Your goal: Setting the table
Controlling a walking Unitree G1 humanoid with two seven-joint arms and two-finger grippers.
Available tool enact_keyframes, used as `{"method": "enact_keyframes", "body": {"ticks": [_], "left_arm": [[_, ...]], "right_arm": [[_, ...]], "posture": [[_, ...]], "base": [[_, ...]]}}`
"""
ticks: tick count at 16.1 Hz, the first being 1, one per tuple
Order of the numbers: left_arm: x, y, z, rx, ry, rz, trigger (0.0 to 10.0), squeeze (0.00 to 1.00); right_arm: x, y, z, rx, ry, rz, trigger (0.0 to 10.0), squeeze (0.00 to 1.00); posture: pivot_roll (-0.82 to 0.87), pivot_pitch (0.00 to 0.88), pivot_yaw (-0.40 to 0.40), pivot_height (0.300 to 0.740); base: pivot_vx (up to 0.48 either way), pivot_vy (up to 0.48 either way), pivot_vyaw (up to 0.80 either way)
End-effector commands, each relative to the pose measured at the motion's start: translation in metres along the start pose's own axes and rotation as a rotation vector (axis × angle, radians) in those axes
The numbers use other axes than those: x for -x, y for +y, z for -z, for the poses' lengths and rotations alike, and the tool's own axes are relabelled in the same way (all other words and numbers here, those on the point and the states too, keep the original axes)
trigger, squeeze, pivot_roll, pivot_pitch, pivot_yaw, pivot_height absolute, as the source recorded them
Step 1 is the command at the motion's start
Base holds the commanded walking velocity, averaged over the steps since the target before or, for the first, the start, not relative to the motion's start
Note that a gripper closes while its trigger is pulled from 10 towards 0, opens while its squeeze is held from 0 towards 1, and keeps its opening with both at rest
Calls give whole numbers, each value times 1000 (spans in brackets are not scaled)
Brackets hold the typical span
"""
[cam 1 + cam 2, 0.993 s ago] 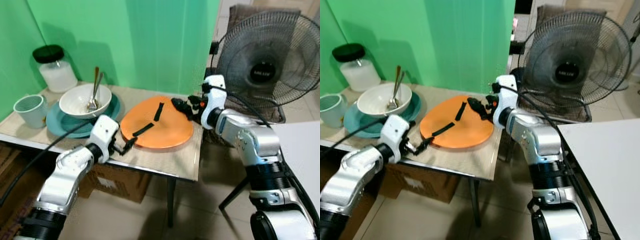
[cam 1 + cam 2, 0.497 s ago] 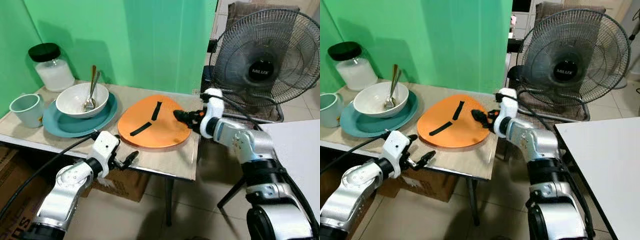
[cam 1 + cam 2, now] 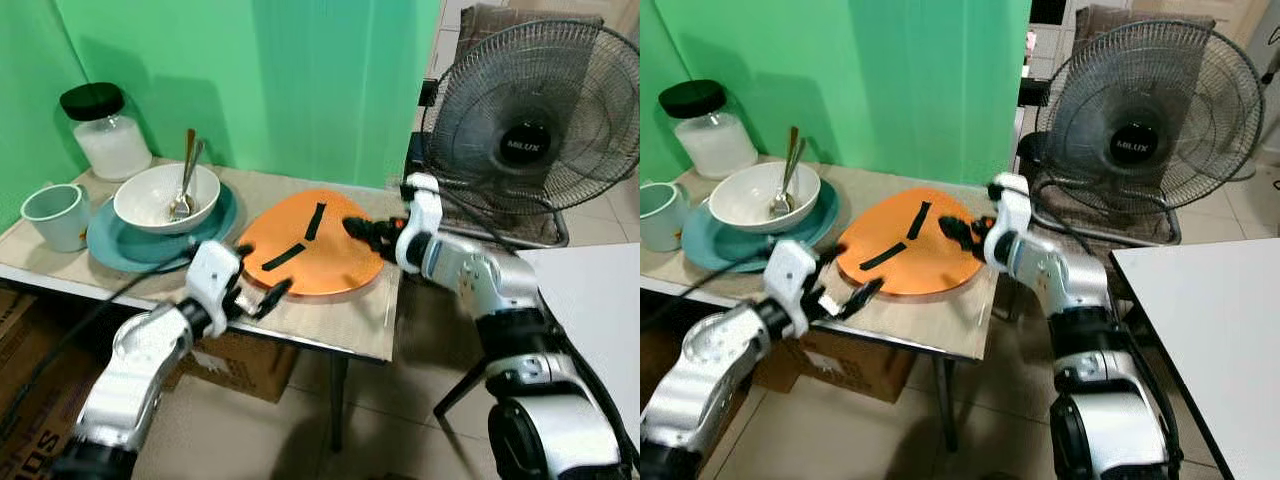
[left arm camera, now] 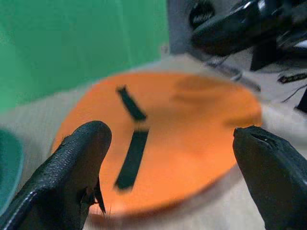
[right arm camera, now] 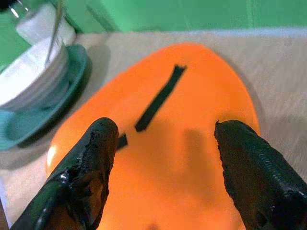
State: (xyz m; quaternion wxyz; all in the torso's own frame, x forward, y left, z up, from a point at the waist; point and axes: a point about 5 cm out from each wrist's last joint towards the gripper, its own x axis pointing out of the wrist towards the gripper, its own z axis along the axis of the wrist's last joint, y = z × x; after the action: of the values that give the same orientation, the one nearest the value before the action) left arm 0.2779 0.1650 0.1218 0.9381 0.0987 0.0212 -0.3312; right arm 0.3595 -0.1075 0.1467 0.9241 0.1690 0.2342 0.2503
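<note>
An orange plate (image 3: 335, 262) with two black strips (image 3: 315, 222) lies flat on the beige table (image 3: 340, 320), near its right end. My left gripper (image 3: 258, 272) is open at the plate's near left rim, above the edge. My right gripper (image 3: 362, 230) is open at the plate's far right rim, just above it. In the left wrist view the plate (image 4: 192, 120) spans the gap between the fingers (image 4: 72, 167). The right wrist view looks down on the plate (image 5: 192, 120) between both fingers (image 5: 91, 167).
A white bowl (image 3: 150, 195) holding a spoon and a fork (image 3: 185, 175) sits on a teal plate (image 3: 105, 245) to the left. A pale green mug (image 3: 55, 215) and a black-lidded jar (image 3: 105, 135) stand further left. A standing fan (image 3: 530, 120) is close behind my right arm. A cardboard box (image 3: 240, 360) is under the table.
My left gripper has moved a little closer to the orange plate's near rim. My right gripper stays at the far right rim.
</note>
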Motion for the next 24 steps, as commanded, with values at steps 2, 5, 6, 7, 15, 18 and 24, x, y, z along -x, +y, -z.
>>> {"method": "enact_keyframes", "body": {"ticks": [2,5,6,7,15,18,24], "left_arm": [[-5,7,5,-10,26,-19,10000,0],[-21,32,20,12,75,-121,10000,0],[-23,37,20,17,68,-138,10000,0],[-27,42,18,33,56,-150,10000,0],[-22,35,48,34,137,-55,10000,0],[-17,31,56,35,148,-41,10000,0],[-12,31,66,33,194,-45,10000,0]], "right_arm": [[1,0,-7,13,-30,-6,10000,0],[6,-2,-9,46,-72,-20,10000,0],[7,-3,-9,48,-74,-18,10000,0],[9,-3,-8,50,-78,-17,10000,0],[19,-10,2,48,-42,-24,10000,0],[20,-13,2,65,-24,-38,10000,0],[17,-21,-2,75,-37,9,10000,0]], "posture": [[-97,23,12,740],[-118,32,13,740],[-120,33,15,740],[-132,38,24,740],[-154,43,59,740],[-148,42,49,740],[-140,37,34,740]], "base": [[0,0,0],[0,0,0],[0,0,0],[0,0,0],[0,0,0],[0,0,0],[0,0,0]]}}
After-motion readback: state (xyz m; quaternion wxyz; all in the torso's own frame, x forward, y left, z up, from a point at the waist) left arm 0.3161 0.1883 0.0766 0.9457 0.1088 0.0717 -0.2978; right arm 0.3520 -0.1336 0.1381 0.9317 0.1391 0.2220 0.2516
